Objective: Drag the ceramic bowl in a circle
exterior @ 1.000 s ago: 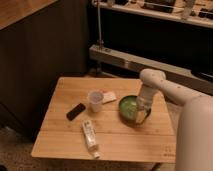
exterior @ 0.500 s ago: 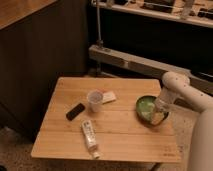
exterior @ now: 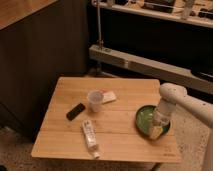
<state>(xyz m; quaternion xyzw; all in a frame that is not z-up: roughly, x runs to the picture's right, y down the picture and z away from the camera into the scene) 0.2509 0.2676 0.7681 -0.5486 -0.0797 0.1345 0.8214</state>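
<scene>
The ceramic bowl (exterior: 149,119) sits at the lower right of the frame, on the bench (exterior: 60,135) close to its right edge, upright with its glossy green inside facing up; being round, it shows no long axis. The hand (exterior: 159,126) comes down from the white arm at right and reaches into the bowl's right side. Whether it grips the rim cannot be told. The cup (exterior: 94,100) stands mid-bench, well apart.
</scene>
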